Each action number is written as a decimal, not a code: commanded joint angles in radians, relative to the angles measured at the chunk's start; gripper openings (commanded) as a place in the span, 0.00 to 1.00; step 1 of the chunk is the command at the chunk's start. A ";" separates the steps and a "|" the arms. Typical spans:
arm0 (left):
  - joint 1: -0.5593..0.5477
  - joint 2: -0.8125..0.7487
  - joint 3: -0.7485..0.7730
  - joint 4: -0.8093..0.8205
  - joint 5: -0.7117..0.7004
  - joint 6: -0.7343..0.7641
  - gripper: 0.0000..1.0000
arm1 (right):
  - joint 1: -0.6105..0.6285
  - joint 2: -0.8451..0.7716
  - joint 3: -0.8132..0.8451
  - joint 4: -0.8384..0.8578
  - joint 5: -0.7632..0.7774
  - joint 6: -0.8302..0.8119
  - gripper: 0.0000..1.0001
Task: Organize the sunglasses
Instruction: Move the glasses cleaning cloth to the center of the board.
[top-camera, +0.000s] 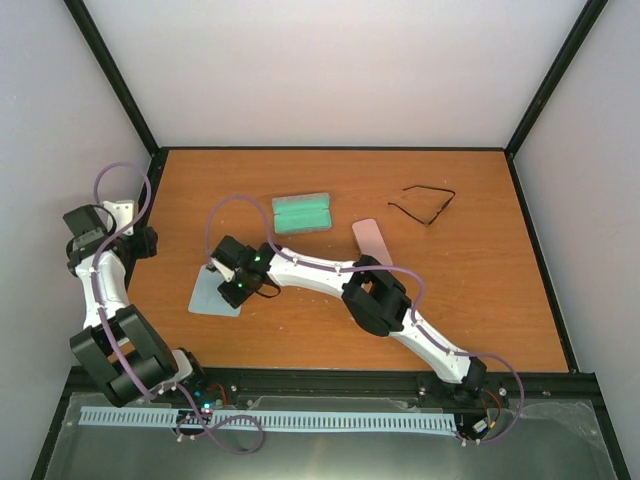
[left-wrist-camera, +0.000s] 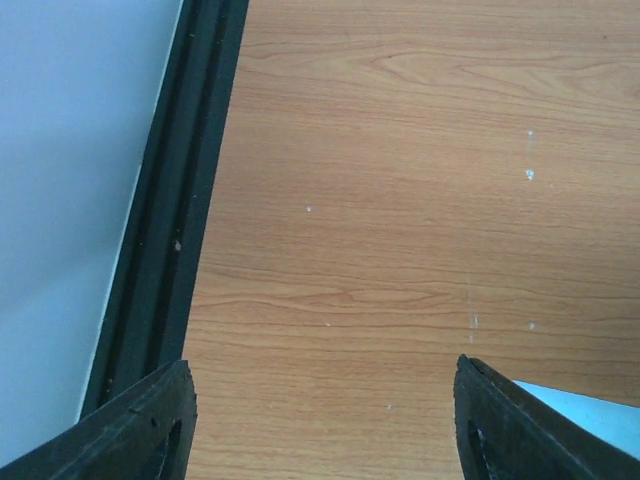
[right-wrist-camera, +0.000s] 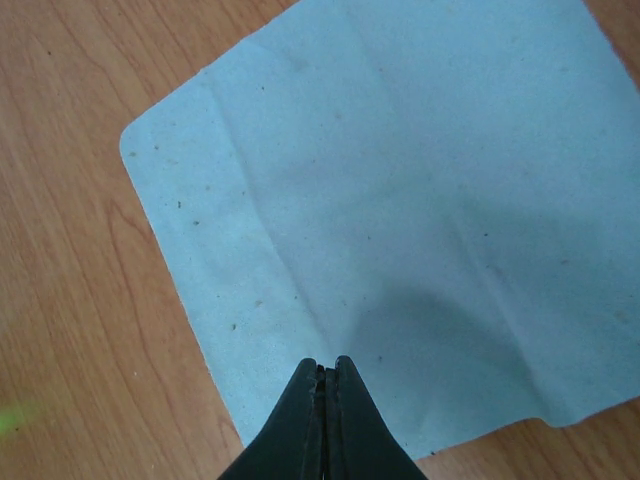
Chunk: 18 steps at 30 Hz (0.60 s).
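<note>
The sunglasses (top-camera: 422, 205) lay well apart from the right claw (right-wrist-camera: 322, 366) across the table (top-camera: 480, 300) — its fingers pinched together on the blue cloth (right-wrist-camera: 400, 200); the left claw (left-wrist-camera: 322, 380) gaped wide.

Sunglasses (top-camera: 412, 214) right of case (top-camera: 301, 214), cloth (top-camera: 212, 299) front-left.

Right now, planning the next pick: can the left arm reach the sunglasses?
Unlikely: the sunglasses lie far right, the left gripper sits at the left edge, and the right arm, pinching the cloth, crosses the middle.
</note>
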 joint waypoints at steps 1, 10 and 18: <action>0.001 -0.009 -0.002 0.007 0.061 -0.017 0.71 | 0.006 0.045 0.030 -0.027 -0.018 -0.001 0.03; 0.001 -0.012 -0.030 0.005 0.065 -0.002 0.71 | 0.002 0.025 -0.086 -0.083 -0.049 -0.011 0.03; 0.001 -0.009 -0.055 -0.005 0.121 0.028 0.71 | -0.036 -0.169 -0.452 0.007 -0.032 0.005 0.03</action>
